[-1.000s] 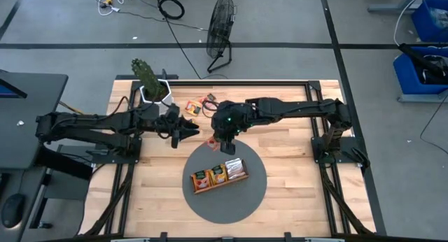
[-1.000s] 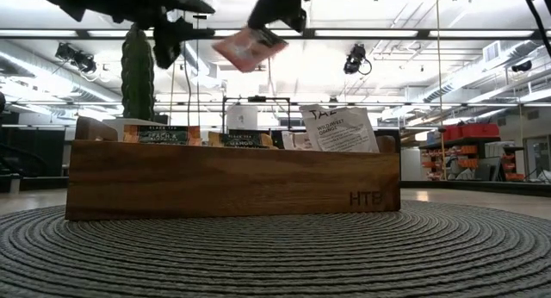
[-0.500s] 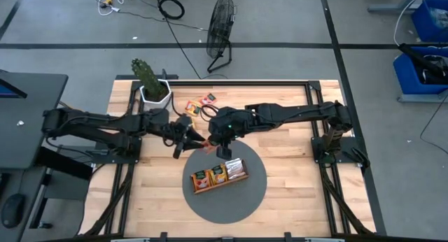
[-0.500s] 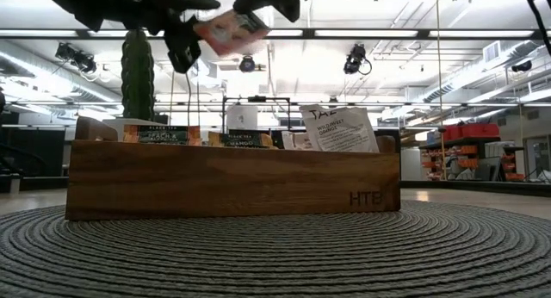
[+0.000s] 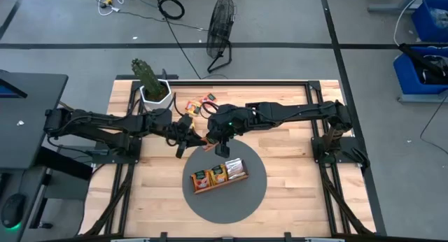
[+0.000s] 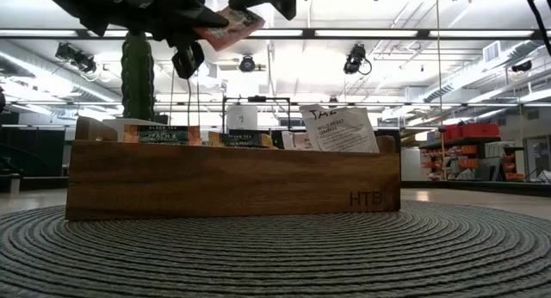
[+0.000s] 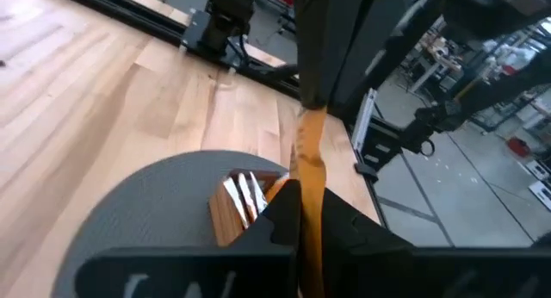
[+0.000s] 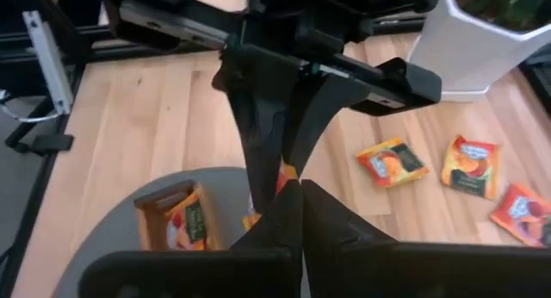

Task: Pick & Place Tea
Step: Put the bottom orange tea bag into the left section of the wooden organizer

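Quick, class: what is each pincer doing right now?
Left pincer: shut on the tea sachet.
Right pincer: shut on the same sachet.

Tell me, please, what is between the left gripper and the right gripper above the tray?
One orange-red tea sachet, up in the air. The left gripper and the right gripper are both shut on it; the low view shows this best.

Edge-on in the left wrist view, thin orange tea sachet [image 7: 310, 173] with faces unseen. Lower compartments of brown wooden divided tray [image 6: 232, 182] hidden behind its front wall. Sachet labels [image 5: 217, 174] too small to read from above.
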Motion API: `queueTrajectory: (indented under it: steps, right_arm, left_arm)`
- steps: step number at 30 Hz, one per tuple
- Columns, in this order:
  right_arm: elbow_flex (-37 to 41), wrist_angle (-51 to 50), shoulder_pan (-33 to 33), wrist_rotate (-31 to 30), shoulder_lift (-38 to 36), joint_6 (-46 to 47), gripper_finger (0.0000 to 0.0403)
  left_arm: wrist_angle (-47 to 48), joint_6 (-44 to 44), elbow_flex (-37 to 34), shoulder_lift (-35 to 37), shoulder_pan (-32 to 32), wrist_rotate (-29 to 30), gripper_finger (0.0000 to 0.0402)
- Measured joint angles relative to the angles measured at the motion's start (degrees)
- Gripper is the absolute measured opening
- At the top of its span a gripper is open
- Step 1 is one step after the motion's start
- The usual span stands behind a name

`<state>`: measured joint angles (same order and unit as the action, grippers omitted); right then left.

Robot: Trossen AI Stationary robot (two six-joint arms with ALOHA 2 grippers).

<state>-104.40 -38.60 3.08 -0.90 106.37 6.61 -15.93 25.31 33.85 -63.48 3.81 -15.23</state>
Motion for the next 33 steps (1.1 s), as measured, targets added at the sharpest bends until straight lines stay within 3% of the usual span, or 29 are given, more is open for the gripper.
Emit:
queueTrajectory:
  steps: [5, 14, 22, 29, 33]
  right_arm:
    - [0.0, 0.33, -0.51, -3.36, -1.93, 0.86, 0.0029]
    - [0.0, 7.01, -0.55, -15.64, -8.6, -1.21, 0.0128]
    - [0.01, 15.48, -0.5, -16.51, -8.19, -1.05, 0.0192]
    - [-0.02, 27.67, -1.59, -13.26, -6.41, 1.53, 0.019]
    - [0.0, 29.65, -2.57, -10.95, -4.65, 3.38, 0.0184]
  left_arm:
    - [-1.07, 1.38, 0.0, 3.18, 2.37, 1.97, 0.0008]
    - [-7.76, 0.99, 0.07, 12.56, 8.73, 5.08, 0.0006]
    - [-23.9, 1.56, 0.11, 16.12, 12.08, 6.27, 0.0006]
    - [-29.31, 3.41, 0.11, 16.34, 12.09, 7.66, 0.0006]
    - [-28.73, 3.84, 0.11, 16.2, 12.09, 7.68, 0.0006]
